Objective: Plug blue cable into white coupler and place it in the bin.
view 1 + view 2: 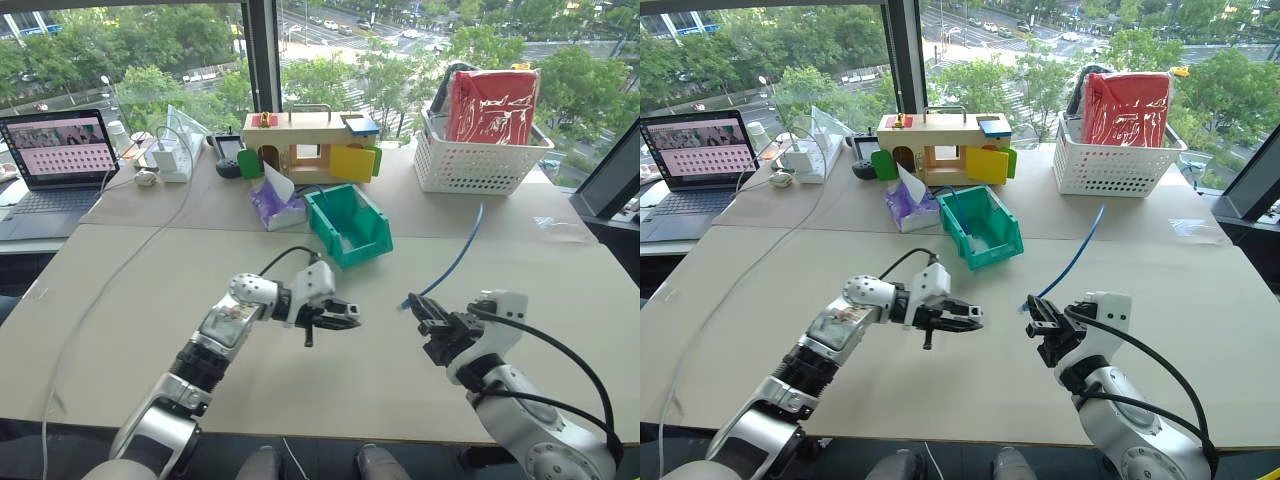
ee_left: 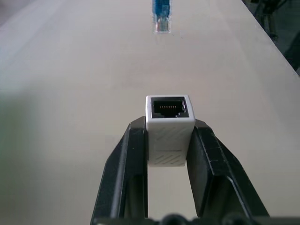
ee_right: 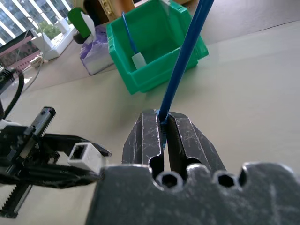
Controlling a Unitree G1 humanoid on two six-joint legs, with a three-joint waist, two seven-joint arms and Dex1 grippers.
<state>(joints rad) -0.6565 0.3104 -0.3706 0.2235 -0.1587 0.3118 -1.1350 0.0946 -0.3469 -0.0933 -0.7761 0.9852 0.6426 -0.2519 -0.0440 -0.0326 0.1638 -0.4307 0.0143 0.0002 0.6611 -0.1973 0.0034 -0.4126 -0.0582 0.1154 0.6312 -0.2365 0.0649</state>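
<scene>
Both pincers apart: left pincer [image 2: 169, 140] clamps white coupler [image 2: 169, 126].

A wooden toy house [image 1: 305, 145] sits at the back of the table [image 1: 150, 300] — beside it a white basket [image 1: 470, 160], a tissue pack [image 1: 275, 205] and a laptop [image 1: 60, 155].

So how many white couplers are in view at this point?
2. One white coupler is clamped in the left gripper above the table; another, on a blue lead, lies inside the bin. More may be hidden elsewhere.

No legible text (laptop screen blurred)
</scene>
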